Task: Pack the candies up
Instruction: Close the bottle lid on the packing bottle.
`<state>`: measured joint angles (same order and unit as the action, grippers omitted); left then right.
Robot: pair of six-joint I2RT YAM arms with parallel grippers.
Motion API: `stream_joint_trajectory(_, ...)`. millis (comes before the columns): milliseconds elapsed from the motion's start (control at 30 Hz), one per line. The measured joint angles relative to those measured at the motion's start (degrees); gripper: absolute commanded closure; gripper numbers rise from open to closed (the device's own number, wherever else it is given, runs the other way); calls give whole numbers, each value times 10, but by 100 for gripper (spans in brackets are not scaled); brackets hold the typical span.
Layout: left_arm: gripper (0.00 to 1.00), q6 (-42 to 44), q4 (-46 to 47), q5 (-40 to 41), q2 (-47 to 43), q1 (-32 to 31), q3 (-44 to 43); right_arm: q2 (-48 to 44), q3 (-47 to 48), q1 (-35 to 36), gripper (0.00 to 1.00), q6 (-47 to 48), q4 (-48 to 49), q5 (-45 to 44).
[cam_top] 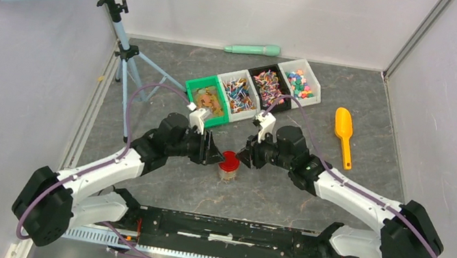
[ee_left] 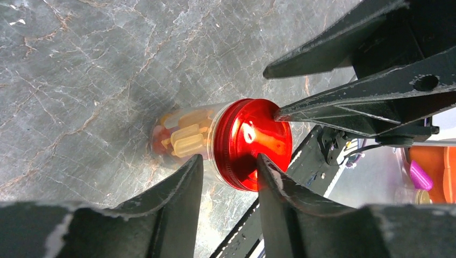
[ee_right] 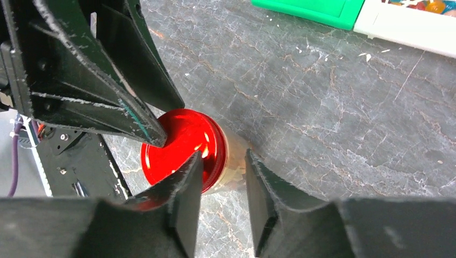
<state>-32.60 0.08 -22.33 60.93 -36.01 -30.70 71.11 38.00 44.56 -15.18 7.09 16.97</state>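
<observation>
- the left end effector has its jaws apart and is clamped on nothing; one fingertip meets the rim of the red lid.
- the right end effector is likewise apart and empty, with one fingertip touching the top face of the red lid.
- the red lid sits on a small clear jar, which stands upright near the middle of the desk, closer to the near edge than the far one.
- the candies already packed, mostly golden, lie inside the jar.
- more candies fill the row of bins by the far edge.
- the step looks like securing the red lid. it would go best with one end effector closing low on the jar's body while the other centres over the rim before it closes.
- the jar looks light and narrow, so a one-sided push may tip or slide it; even contact from both sides seems safer.
</observation>
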Motion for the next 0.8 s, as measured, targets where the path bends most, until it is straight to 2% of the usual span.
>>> stream_joint_trajectory(33,42,0,-1,-1,-1,0,0,0,0,-1,52,0,0,0)
stream_joint_trajectory(100,37,0,-9,-3,-4,0,0,0,2,-4,49,-2,-7,-1)
stream_joint_trajectory(200,30,-5,-17,-3,-17,0,1,-1,16,-8,48,0,-35,-6)
stream_joint_trajectory(300,28,-6,-21,-3,-32,0,1,-12,33,-11,60,2,-72,-16)
stream_joint_trajectory(400,33,-6,-36,0,-35,0,-2,-34,38,-12,75,-1,-85,-9)
stream_joint_trajectory(433,37,-6,-42,2,-34,0,-3,-41,38,-12,76,-3,-84,-2)
stream_joint_trajectory(567,49,-6,-52,8,-25,0,-10,-52,32,-13,76,-28,-49,45)
stream_joint_trajectory(800,61,-7,-43,12,-6,-1,-13,-18,-47,-13,78,-85,58,105)
